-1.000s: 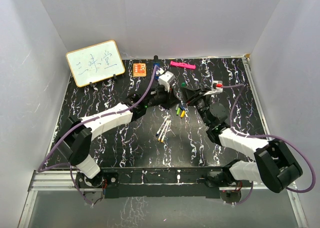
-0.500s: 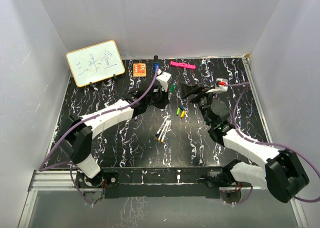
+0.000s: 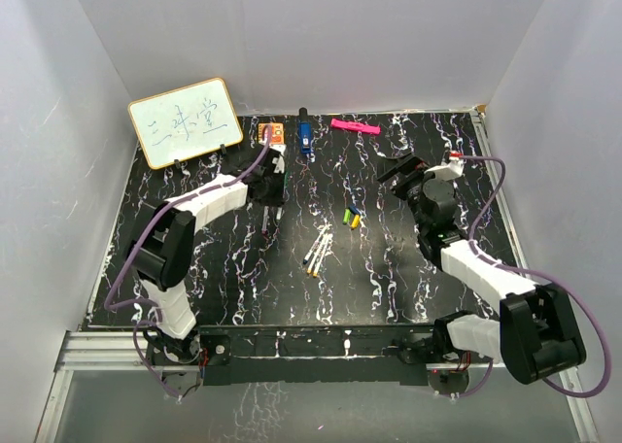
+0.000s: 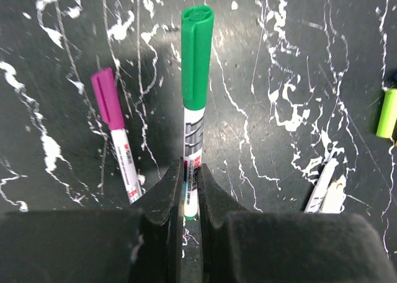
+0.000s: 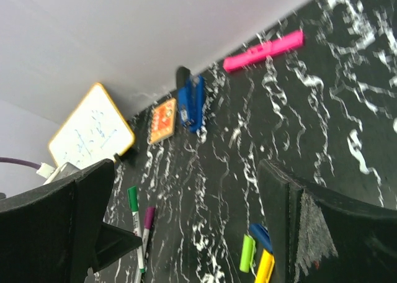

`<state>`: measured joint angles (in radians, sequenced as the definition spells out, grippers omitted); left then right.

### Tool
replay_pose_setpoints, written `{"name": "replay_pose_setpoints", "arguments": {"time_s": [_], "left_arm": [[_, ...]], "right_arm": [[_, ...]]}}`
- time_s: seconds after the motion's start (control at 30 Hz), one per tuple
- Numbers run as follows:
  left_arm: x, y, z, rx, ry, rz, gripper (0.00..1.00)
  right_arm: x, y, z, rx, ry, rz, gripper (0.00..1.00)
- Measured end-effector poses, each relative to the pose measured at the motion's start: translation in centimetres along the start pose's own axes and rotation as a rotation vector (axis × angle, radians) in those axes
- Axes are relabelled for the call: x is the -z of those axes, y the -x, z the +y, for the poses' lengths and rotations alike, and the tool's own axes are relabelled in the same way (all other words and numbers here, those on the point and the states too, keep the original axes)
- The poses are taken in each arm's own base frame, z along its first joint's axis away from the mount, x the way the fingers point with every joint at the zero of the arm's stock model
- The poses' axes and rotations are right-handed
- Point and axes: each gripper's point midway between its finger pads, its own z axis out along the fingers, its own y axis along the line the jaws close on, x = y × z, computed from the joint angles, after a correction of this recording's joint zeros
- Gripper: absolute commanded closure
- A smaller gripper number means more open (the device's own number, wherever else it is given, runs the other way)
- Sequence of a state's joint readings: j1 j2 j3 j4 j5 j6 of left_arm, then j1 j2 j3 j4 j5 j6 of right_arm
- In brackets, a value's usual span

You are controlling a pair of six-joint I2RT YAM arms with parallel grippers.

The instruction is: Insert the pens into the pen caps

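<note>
My left gripper is clamped tight on the white barrel of the thin green-capped pen, presumably to lay it beside the magenta-capped pen, while my right gripper stands fully open, empty, above the 3 short loose plastic caps.

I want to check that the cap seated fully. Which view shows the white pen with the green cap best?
Left wrist: the green-capped white pen fills the frame, its barrel clamped by the left gripper. Right wrist shows the pen small and distant; from the top external view I cannot make it out.
</note>
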<state>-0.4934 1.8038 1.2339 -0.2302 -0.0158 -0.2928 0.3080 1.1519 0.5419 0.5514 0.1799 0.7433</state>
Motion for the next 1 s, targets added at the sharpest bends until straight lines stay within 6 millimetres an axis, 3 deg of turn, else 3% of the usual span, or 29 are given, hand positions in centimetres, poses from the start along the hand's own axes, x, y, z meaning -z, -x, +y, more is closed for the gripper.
{"name": "replay_pose_setpoints", "arguments": {"time_s": [0.13,0.3,0.57,0.67,0.77,1.0], "left_arm": [[-0.6,-1.4,-0.2,0.01,-0.012,0.053,1.0],[-0.7,-2.0,-0.2,0.009,-0.007,0.077,1.0],[-2.6,-4.5,1.0,0.007,0.048,0.17,0.99],[-2.6,-4.5,1.0,0.007,0.053,0.168,0.92],[-2.6,-4.4,1.2,0.006,0.059,0.166,0.69],[-2.6,-4.3,1.1,0.007,0.062,0.163,0.6]], "right_arm": [[0.0,-1.3,-1.7,-0.041,-0.044,0.049,0.02],[1.6,-0.8,-2.1,-0.058,-0.042,0.008,0.02],[1.9,-0.6,-2.5,0.002,-0.07,0.025,0.02],[2.1,-1.2,-3.0,0.018,-0.09,0.049,0.02],[2.1,-1.7,-3.5,0.03,-0.104,0.067,0.02],[2.1,-2.1,-3.8,0.051,-0.109,0.081,0.02]]}}
